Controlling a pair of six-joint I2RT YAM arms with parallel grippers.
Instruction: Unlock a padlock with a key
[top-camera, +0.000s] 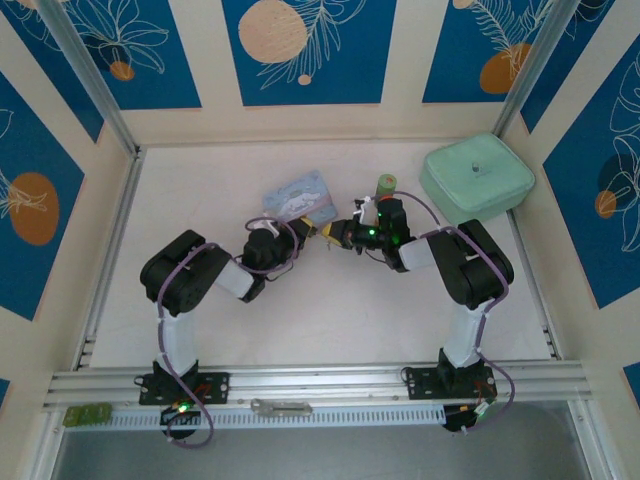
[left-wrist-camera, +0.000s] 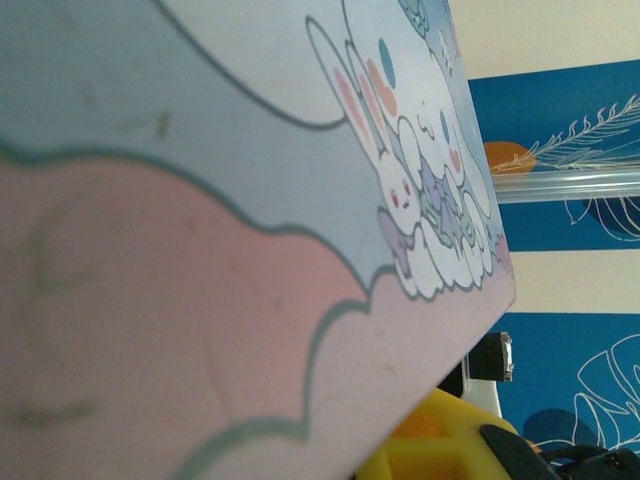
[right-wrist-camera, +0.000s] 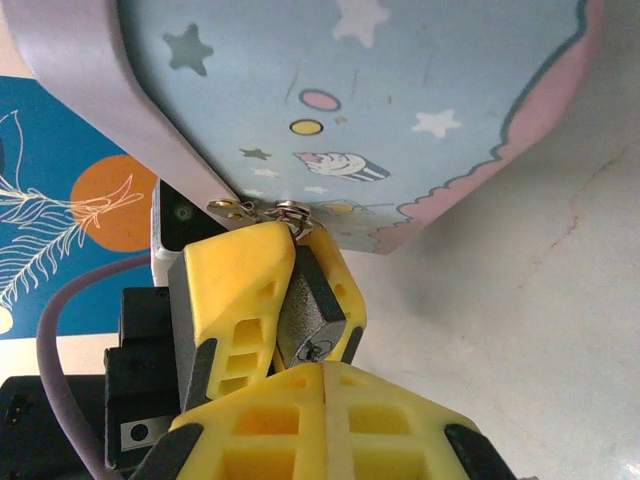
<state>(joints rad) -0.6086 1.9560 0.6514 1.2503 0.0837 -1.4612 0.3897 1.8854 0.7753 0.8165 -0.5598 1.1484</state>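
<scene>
The padlock (right-wrist-camera: 308, 312), a small dark metal block, hangs by its shackle from the hasp (right-wrist-camera: 288, 211) of the pale blue cartoon tin (right-wrist-camera: 380, 90). My left gripper (right-wrist-camera: 300, 240) is shut on the padlock, one yellow finger (right-wrist-camera: 232, 300) on each side of its body. The keyhole faces my right gripper (right-wrist-camera: 325, 378), whose fingers are pressed together with their tips right at it. The key is hidden. From above, both grippers (top-camera: 318, 232) (top-camera: 340, 237) meet just in front of the tin (top-camera: 298, 195). The tin's lid (left-wrist-camera: 250, 250) blocks most of the left wrist view.
A green bottle (top-camera: 386, 185) stands just behind the right gripper. A mint-green case (top-camera: 478, 180) sits at the back right. A flat grey metal bar (top-camera: 280, 407) lies on the front rail. Patterned walls enclose the table (top-camera: 200, 330).
</scene>
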